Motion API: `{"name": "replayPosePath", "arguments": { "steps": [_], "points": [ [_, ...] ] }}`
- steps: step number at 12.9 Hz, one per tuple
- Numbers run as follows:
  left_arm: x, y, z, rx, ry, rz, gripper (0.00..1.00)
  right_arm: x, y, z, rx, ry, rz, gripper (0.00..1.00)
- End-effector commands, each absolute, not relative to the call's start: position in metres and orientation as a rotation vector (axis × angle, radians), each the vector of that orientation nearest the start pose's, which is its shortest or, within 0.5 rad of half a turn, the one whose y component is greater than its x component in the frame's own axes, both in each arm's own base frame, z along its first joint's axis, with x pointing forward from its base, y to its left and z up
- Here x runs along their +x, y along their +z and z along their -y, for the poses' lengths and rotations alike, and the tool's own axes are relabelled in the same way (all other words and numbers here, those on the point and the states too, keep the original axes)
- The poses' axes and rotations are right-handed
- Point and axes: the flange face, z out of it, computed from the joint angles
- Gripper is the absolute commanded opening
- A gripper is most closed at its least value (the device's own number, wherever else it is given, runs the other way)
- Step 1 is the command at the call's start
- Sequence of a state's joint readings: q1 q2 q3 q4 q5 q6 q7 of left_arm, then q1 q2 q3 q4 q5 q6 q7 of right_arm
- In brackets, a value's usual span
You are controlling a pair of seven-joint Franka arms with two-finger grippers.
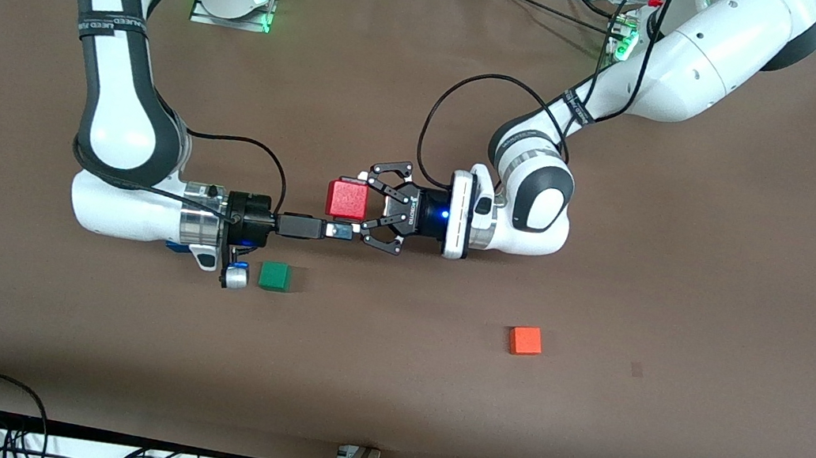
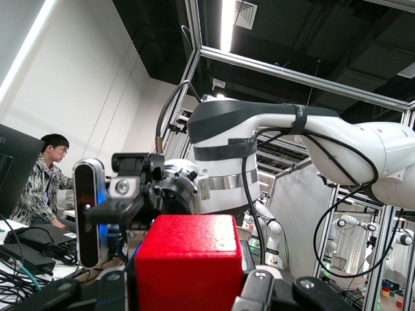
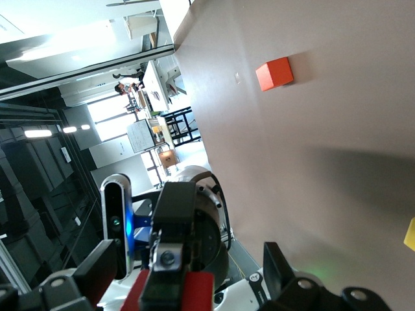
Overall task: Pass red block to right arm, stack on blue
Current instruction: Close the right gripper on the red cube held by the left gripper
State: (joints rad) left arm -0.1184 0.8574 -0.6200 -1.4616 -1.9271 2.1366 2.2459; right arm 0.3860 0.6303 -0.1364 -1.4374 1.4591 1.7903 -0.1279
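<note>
Handover stage, mid-air over the middle of the table [image 1: 668, 425]. The left gripper [image 1: 368, 203], a wide black linkage claw, lies horizontal and is closed on the red block [image 1: 347, 199]; the left wrist view shows the block [image 2: 188, 262] seated between the claw's fingers with its face toward the other arm. The right gripper [image 1: 338, 231], slim and straight, also lies horizontal and points at the left one. Its tip sits just beside the lower edge of the red block in the front view; whether it touches the block I cannot tell, but its fingers are apart. In the right wrist view a strip of red [image 3: 194, 291] shows at the fingers, so the block is very near them. Judgement: step 1 (left arm lifts the red block and presents it) looks done; step 2 (right arm takes it, left lets go) is in progress and not confirmed. Still left: release by the left claw, carry to the blue cube, and the stack. No blue cube can be made out clearly in any view; a small patch of blue [image 1: 175, 247] shows under the right arm's wrist, and I cannot tell what it is. Other items on the table: a green cube [image 1: 274, 276] just beside the right wrist, and an orange-red cube [image 1: 525, 340] toward the left arm's end, both nearer the front camera than the grippers' spot.
</note>
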Motion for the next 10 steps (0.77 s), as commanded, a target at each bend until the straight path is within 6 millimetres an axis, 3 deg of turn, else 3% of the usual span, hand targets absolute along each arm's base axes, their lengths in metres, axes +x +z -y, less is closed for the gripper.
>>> {"name": "replayPosePath", "arguments": {
  "steps": [1, 3, 9, 10],
  "points": [
    [0.597, 0.3, 0.45, 1.182, 1.161, 0.706, 0.0, 0.661, 0.385, -0.285, -1.882, 0.343, -0.159, 1.0],
    [0.597, 0.298, 0.45, 1.184, 1.159, 0.703, 0.0, 0.656, 0.394, -0.286, -1.907, 0.383, -0.159, 1.0],
    [0.593, 0.297, 0.454, 1.186, 1.151, 0.691, 0.0, 0.645, 0.397, -0.288, -1.918, 0.458, -0.136, 0.99],
    [0.593, 0.297, 0.454, 1.185, 1.15, 0.688, 0.0, 0.643, 0.396, -0.287, -1.927, 0.462, -0.137, 0.74]
  ]
}}
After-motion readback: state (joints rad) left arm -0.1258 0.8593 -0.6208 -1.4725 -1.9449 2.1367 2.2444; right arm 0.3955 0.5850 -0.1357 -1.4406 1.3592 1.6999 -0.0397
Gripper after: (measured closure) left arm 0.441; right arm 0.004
